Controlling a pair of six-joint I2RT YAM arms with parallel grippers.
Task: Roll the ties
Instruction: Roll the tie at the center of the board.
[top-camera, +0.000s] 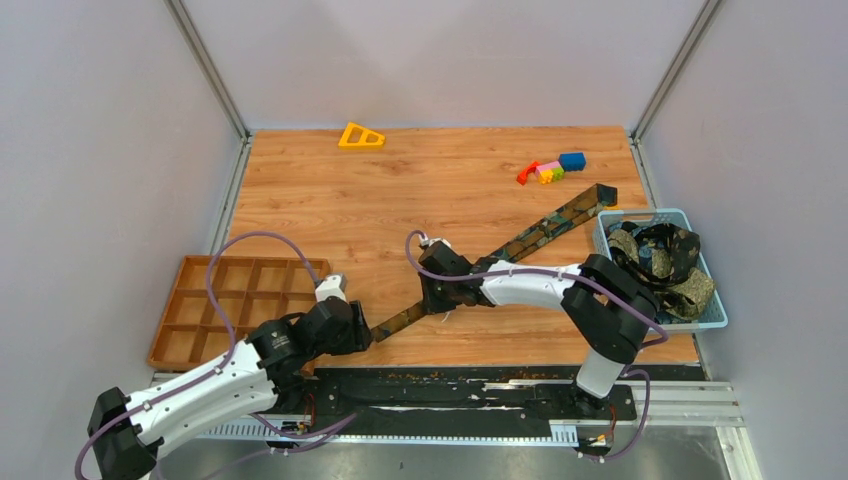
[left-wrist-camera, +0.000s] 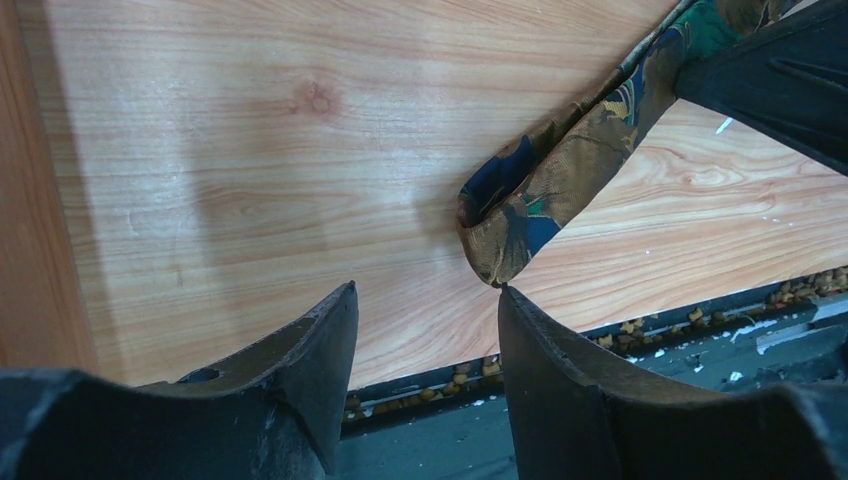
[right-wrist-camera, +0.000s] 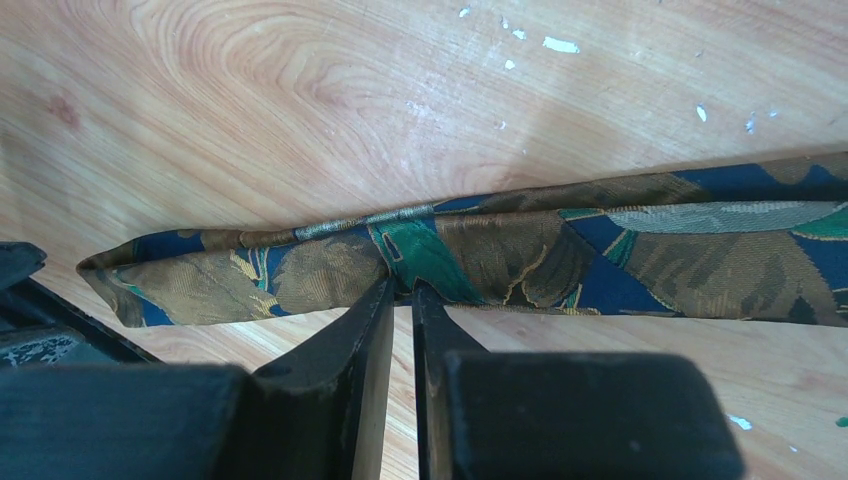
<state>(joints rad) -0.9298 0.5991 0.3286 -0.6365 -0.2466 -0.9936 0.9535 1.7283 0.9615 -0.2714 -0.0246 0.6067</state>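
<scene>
Holding left gripper (left-wrist-camera: 427, 290) jaws apart beside folded near end of tie (left-wrist-camera: 580, 150); clamping right gripper (right-wrist-camera: 401, 288) onto tie farther right.

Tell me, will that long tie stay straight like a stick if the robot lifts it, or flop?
Probably floppy: the tie is folded back on itself at its end, and other ties lie crumpled in the basket. It likely won't roll away, since it lies flat. Its weave looks shiny, so it may slip.
</scene>
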